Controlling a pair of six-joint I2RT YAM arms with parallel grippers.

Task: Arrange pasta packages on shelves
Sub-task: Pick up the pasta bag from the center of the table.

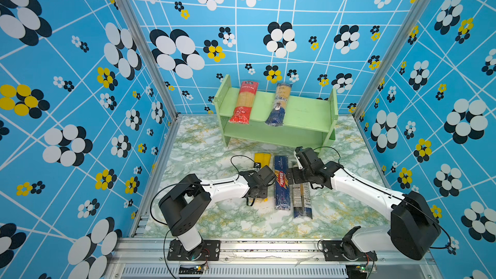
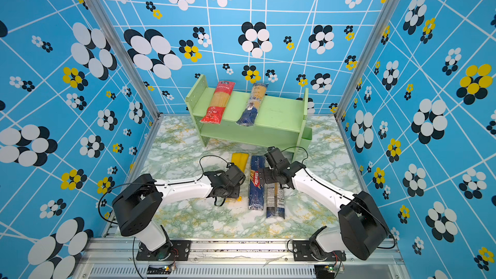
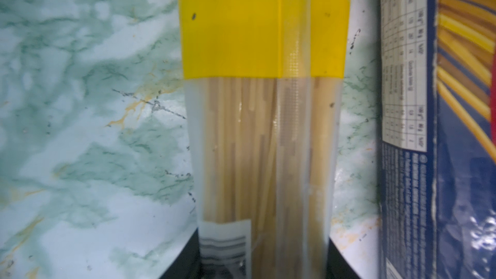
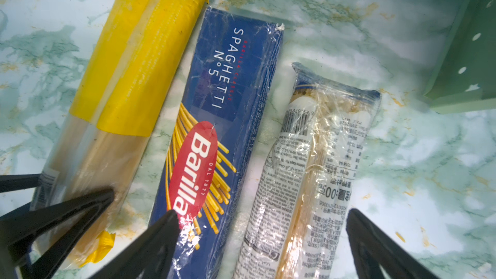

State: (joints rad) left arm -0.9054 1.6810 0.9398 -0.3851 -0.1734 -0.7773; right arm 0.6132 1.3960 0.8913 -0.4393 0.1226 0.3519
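The left fingers (image 3: 182,260) clamped the yellow pack (image 3: 263,130); squeezing could snap spaghetti, or slick film might slip; the right fingers (image 4: 375,242) gaped, empty.

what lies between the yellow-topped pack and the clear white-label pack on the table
The dark blue Barilla pack, lying flat, with a strip of bare table on each side. Both top views show it, the right wrist view plainest.
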